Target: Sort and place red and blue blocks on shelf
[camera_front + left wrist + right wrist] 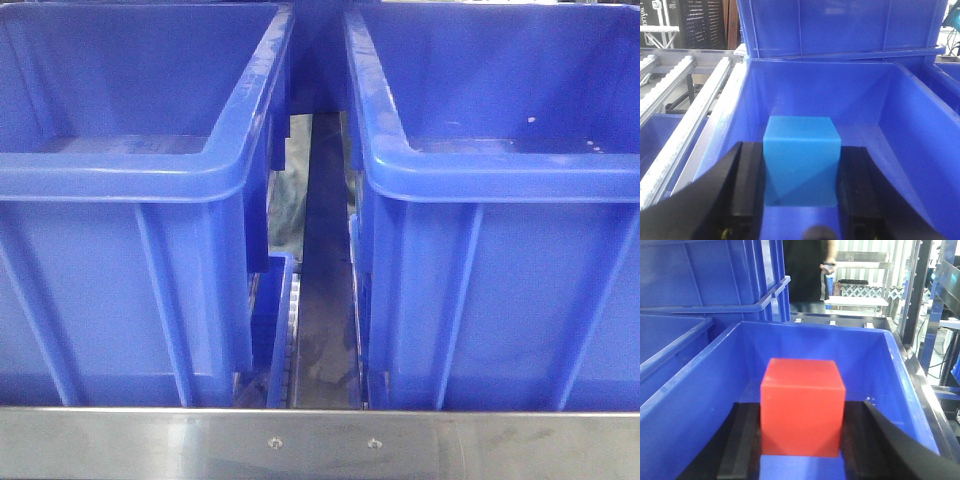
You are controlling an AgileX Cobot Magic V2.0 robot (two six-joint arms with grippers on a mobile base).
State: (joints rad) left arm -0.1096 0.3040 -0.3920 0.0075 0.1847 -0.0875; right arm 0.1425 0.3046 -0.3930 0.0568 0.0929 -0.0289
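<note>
Left wrist view, nearest first: the left gripper [801, 192] was clamped on the blue block [800, 160], its two black fingers [747, 185] pressed against the cube's left and right faces. The block sat upright between them, inside the walls of a large blue bin [815, 90]. Whether it touched the bin floor could not be told. Beyond the bin's back wall, a second blue bin [840, 25] stood stacked higher. To the left, the roller tracks [685, 120] ran away from the camera.

Right wrist view, from the lens outward: the right gripper [802, 442] was closed on the red block [802, 400], with a black finger [742, 440] flat against each side. The cube was level, within another open blue bin [700, 375], roughly midway between its side walls. Past that bin's far rim, a person in dark clothing [805, 270] stood in the background.

Front-facing view: closest ran the brushed steel front rail [150, 445] of the shelf [520, 440], with two small screws [275, 442] near its middle. Just behind the rail stood two big blue bins side by side, the left bin [130, 180] and the right bin [500, 180]. A narrow gap [325, 300] lay between them, showing a dark strip.
</note>
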